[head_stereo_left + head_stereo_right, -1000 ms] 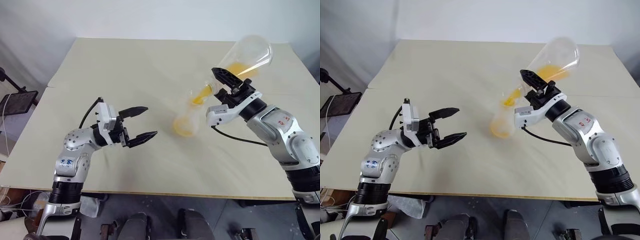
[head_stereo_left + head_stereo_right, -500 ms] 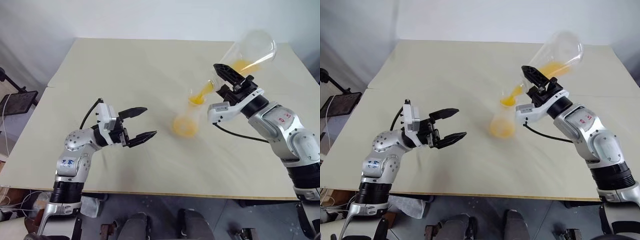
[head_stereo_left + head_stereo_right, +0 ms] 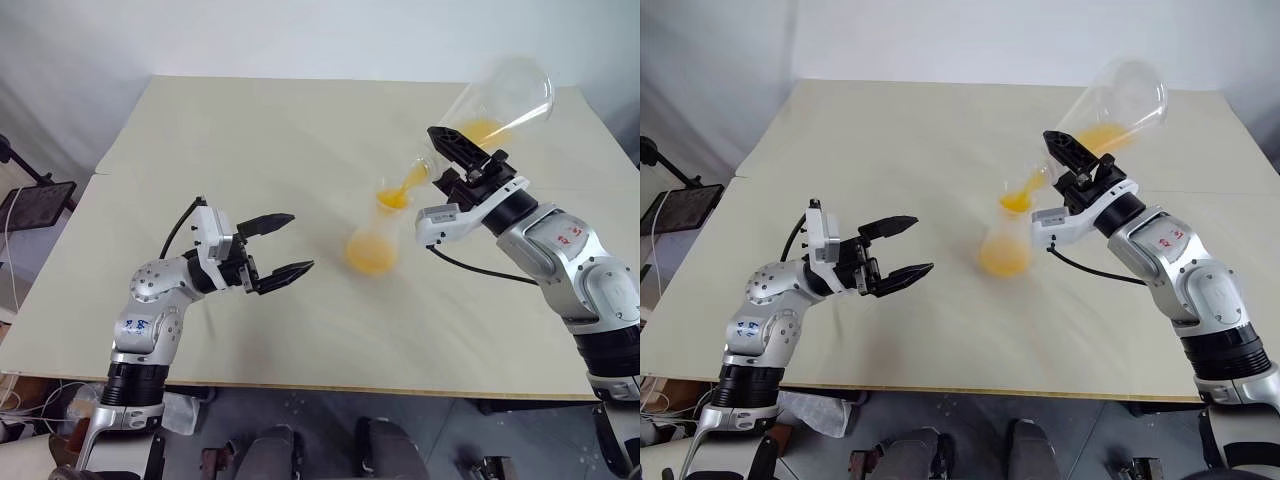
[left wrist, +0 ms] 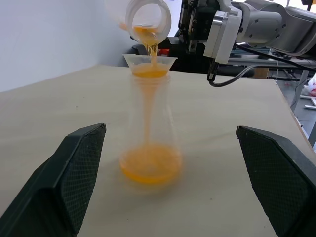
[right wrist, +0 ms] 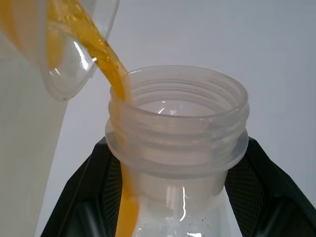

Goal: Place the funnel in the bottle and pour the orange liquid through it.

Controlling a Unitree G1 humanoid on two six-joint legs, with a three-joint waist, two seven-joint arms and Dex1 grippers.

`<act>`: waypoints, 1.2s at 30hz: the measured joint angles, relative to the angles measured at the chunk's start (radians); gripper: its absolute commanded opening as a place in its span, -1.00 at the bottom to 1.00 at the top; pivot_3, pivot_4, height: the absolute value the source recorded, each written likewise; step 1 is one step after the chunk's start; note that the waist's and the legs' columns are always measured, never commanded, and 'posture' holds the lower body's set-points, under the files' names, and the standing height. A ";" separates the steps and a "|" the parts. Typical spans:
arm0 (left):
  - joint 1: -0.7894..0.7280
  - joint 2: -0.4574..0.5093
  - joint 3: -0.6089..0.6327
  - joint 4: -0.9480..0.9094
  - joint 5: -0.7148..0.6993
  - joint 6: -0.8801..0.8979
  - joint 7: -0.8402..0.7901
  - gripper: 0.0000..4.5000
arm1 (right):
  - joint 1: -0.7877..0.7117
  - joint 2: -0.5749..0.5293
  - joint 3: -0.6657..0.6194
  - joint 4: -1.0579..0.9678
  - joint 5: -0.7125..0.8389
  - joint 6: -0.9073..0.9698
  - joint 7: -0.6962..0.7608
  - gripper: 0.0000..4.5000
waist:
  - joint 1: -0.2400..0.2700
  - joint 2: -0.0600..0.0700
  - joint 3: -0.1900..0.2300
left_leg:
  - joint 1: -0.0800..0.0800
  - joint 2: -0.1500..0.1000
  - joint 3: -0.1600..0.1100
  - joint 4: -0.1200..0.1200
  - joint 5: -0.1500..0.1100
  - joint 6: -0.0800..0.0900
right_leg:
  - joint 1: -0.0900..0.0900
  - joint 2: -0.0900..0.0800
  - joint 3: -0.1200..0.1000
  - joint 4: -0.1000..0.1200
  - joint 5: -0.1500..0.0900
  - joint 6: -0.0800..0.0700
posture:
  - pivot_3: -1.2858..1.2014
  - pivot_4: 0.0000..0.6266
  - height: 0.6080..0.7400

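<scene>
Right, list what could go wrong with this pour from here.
1. The small clear plastic funnel is already pooled with orange liquid, so a faster tilt could overflow it.
2. The milky plastic conical bottle stands free on the beige table; the open left claw is not bracing it, so a knock could tip it.
3. The clear flask, tilted in the shut right claw, might slip.

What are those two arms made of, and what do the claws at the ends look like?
Both arms are silvery-grey metal segments with black joint rings. The left arm bears small blue marks, the right arm small red ones. Each has a white wrist block and a black cable. The left gripper and right gripper have black, textured fingers.
</scene>
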 measured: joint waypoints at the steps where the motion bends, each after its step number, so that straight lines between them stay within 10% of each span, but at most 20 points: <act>1: 0.000 0.000 0.000 0.000 0.000 0.000 0.000 1.00 | 0.000 0.000 0.000 0.000 0.000 -0.002 0.000 0.08 | 0.000 0.000 0.000 | 0.000 0.000 0.000 0.000 0.000 0.000 | 0.000 0.000 0.000 0.000 0.000 0.000 | 0.03 -0.52 1.00; 36: 0.000 -0.025 -0.008 0.004 0.003 -0.020 0.012 1.00 | -0.017 -0.033 0.000 0.000 -0.018 -0.018 -0.018 0.08 | 0.000 0.000 0.000 | 0.000 0.000 0.000 0.000 0.000 0.000 | 0.000 0.000 0.000 0.000 0.000 0.000 | 0.03 -0.52 1.00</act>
